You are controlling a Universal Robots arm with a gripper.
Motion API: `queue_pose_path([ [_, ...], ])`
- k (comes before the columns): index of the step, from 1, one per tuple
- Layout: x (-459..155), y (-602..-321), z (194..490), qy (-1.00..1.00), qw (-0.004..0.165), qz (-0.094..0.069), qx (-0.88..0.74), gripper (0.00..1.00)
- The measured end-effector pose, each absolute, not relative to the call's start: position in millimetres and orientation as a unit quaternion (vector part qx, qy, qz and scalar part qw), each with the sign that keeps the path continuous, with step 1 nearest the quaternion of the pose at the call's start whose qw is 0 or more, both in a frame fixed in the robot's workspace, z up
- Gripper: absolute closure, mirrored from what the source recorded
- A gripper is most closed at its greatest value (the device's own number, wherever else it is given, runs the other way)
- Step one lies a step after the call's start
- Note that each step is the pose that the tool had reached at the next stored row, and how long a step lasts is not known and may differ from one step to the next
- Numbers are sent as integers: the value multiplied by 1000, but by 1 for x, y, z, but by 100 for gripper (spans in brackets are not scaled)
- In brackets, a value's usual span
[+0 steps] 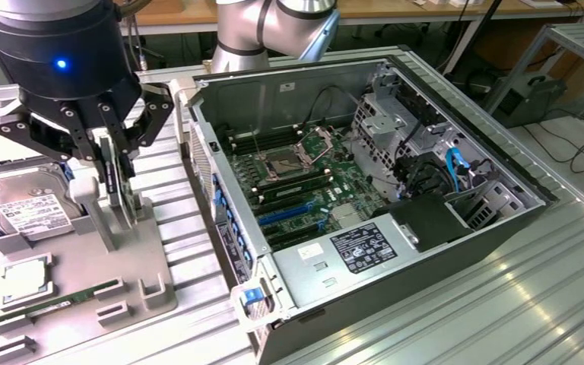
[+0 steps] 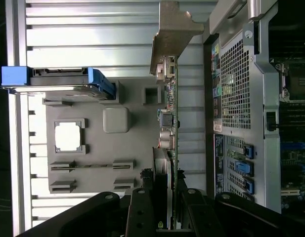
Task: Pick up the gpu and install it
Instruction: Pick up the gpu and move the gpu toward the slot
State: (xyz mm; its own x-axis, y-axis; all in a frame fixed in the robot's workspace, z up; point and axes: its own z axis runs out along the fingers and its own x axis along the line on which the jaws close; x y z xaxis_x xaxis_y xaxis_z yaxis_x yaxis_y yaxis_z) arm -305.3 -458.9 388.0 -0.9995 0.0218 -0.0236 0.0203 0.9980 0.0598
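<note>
The gpu point(image 1: 122, 190) is a thin green card standing on edge at the exterior view's left, over the grey holder tray point(image 1: 74, 251). My gripper point(image 1: 112, 161) reaches down from above with its black fingers shut on the card's upper part. In the wrist view the gpu point(image 2: 173, 116) runs edge-on away from the gripper point(image 2: 168, 195), and its silver end bracket point(image 2: 171, 34) is at the far end. I cannot tell whether the card's lower edge is clear of the holder's slot. The open computer case point(image 1: 373, 175) lies beside the tray, motherboard point(image 1: 307, 179) and blue slots point(image 1: 287, 213) exposed.
On the tray lie a silver hard drive point(image 1: 28, 205), a square processor point(image 1: 26, 275) and a narrow green memory stick point(image 1: 64, 298). The case's perforated rear wall point(image 2: 236, 84) stands close beside the card. The arm's grey base point(image 1: 261, 30) rises behind the case. Ribbed aluminium table point(image 1: 495, 304) surrounds everything.
</note>
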Motion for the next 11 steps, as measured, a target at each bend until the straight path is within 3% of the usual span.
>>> queue_pose_path([
  [11,-305,-459,399,999,12,30,11,73],
])
